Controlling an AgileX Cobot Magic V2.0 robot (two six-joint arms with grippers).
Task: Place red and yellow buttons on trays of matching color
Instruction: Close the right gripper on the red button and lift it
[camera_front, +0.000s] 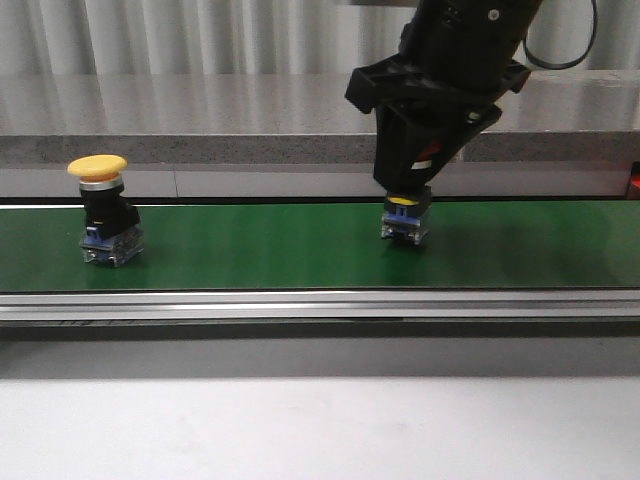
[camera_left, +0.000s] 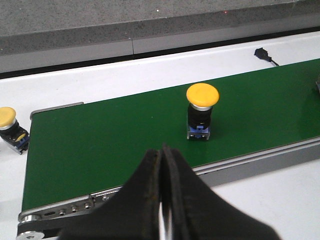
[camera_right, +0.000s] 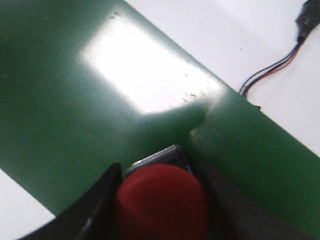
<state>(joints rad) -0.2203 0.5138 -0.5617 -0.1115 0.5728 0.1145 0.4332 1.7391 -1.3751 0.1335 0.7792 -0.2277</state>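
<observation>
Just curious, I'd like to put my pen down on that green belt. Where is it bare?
The green belt is bare between the yellow button on the left and the red button under the right gripper. It is crowded only around that gripper.

Looks like a lab or factory test cell — not a home. Shown by a green conveyor belt (camera_front: 300, 250) in a metal frame (camera_front: 320, 305) on a white surface (camera_front: 320, 430), industrial push buttons (camera_left: 202, 111), loose wiring (camera_right: 272, 75) — and a plain grey ledge (camera_front: 200, 120) behind.
</observation>
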